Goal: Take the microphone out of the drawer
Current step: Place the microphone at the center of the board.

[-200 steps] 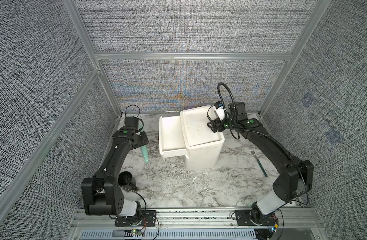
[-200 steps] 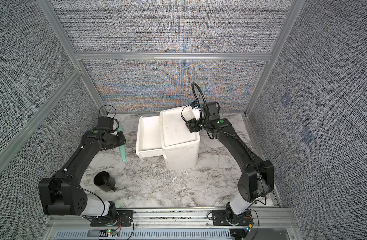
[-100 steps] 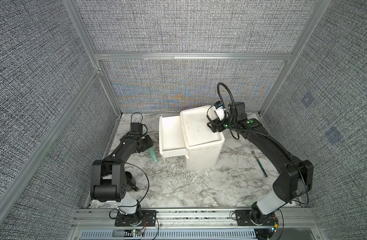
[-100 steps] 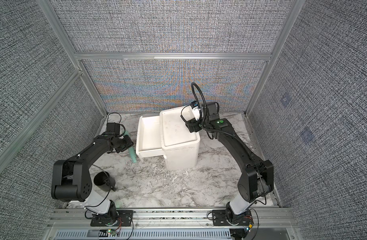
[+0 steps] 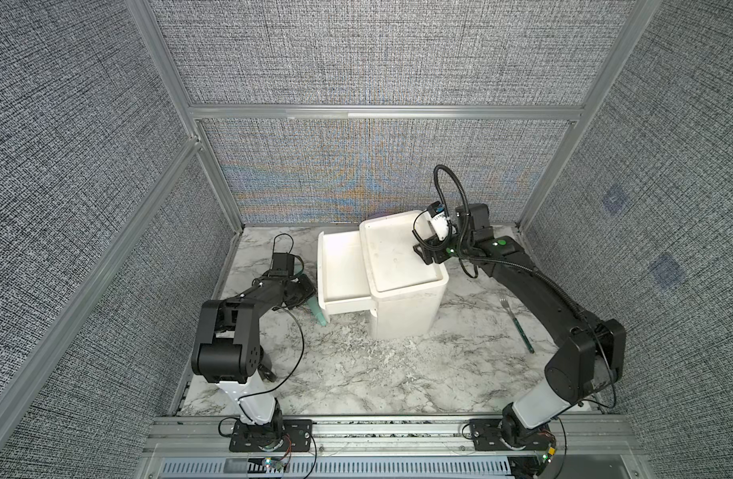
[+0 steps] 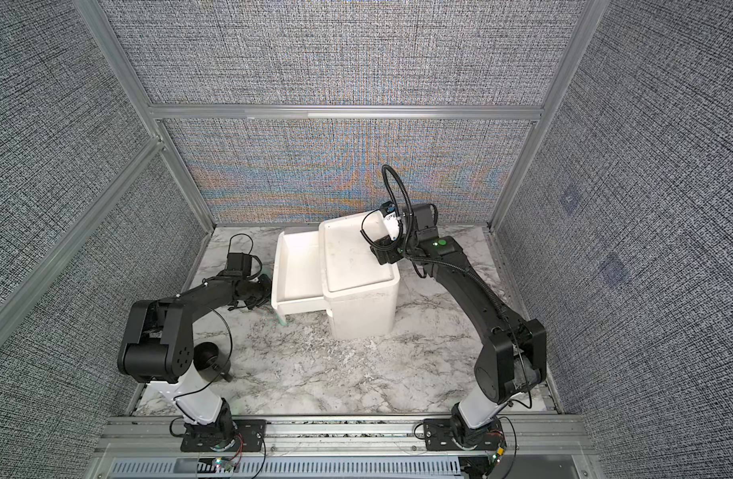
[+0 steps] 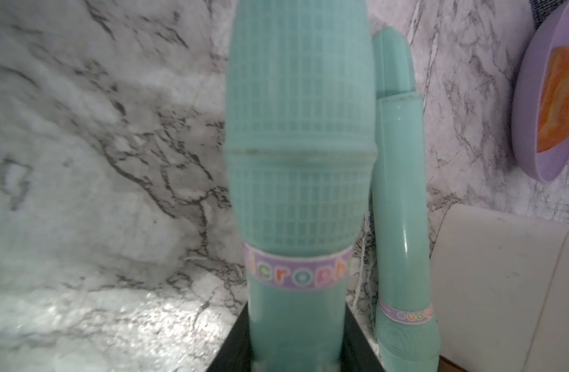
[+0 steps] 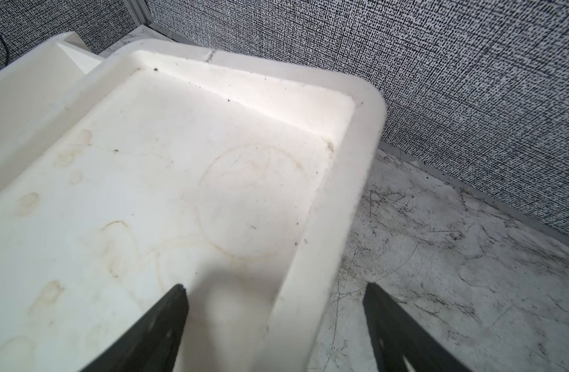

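Where the marble table (image 5: 398, 373) covers the floor of the booth, two black arms reach in from the near rail. The left arm (image 5: 248, 298) stays low. Its upper part folds back over its base, and its long front part lies almost flat, pointing at the open drawer. The right arm (image 5: 530, 294) stands taller. It goes up from its base, bends at the elbow and slopes up to the top of the white cabinet (image 5: 402, 319).

The cabinet stands near the back wall, and its drawer (image 5: 340, 265) sticks out on the left arm's side. The left gripper (image 5: 303, 291) is down near the table, just beside the drawer's front corner. It squeezes the handle of the teal microphone (image 7: 299, 145).

The microphone is outside the drawer, and its round head points away from the claw, over the table. I cannot tell if it touches the table.

The right gripper (image 8: 273, 290) is at the cabinet's top edge with its fingers apart. One finger is over the top, one is past the side, and the rim is between them.

A black cup (image 6: 209, 358) stands by the left arm's base. A fork (image 5: 518, 327) with a green handle lies beside the right arm.
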Controlling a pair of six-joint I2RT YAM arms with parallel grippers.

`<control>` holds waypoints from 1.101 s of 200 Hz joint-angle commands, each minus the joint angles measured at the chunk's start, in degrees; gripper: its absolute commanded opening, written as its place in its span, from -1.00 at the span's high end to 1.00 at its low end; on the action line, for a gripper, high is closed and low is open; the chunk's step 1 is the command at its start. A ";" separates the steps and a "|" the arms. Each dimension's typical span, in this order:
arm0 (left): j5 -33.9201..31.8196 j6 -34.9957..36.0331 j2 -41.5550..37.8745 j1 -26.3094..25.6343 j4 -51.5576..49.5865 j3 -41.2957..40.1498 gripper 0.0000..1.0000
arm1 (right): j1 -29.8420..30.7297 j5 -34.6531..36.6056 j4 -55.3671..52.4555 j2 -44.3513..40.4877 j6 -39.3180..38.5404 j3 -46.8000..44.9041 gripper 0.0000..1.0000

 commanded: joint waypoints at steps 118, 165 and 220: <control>-4.65 -5.67 2.67 -4.15 7.86 -1.50 1.00 | 0.12 1.99 -4.53 0.94 -1.90 -0.19 -0.75; -4.65 -7.01 3.78 -5.38 9.94 -2.08 1.00 | 0.08 2.09 -4.55 0.92 -1.87 -0.28 -0.74; -4.98 -7.88 4.43 -5.95 10.76 -1.64 1.00 | 0.18 2.00 -4.64 0.83 -1.84 -0.29 -0.74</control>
